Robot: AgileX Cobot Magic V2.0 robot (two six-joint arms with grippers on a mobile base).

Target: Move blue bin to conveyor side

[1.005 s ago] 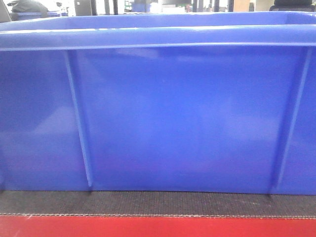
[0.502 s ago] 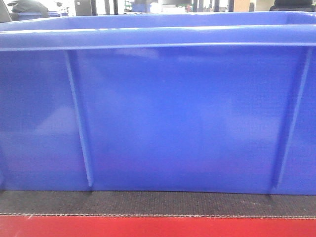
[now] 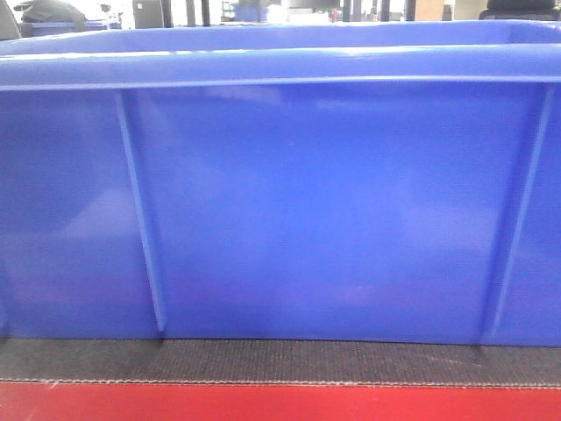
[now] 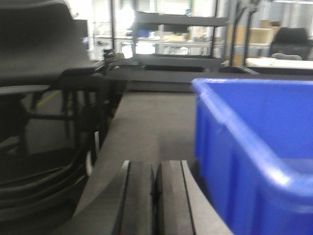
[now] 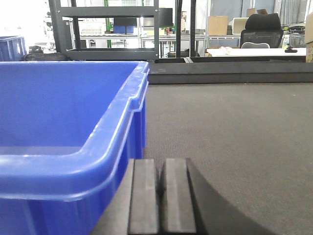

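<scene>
1. Both pincers flank the blue bin (image 3: 333,202), which sits on the black belt (image 3: 280,361) of the conveyor side, its base just behind the red border strip (image 3: 280,403).
2. Risk, as I judge it: uneven pushing could skew the bin or ride it over the edge.
3. Left pincer (image 4: 155,196) is closed, empty, just beside the bin's left wall.
4. Right pincer (image 5: 160,196) is closed, empty, just beside the right corner; contact unclear.

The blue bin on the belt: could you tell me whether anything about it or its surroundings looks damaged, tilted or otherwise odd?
Nothing stands out. The blue bin sits level on the black belt, its wall and ribs unbroken, its inside empty as far as the wrist views show. The left gripper and right gripper flank it, both shut on nothing.
</scene>
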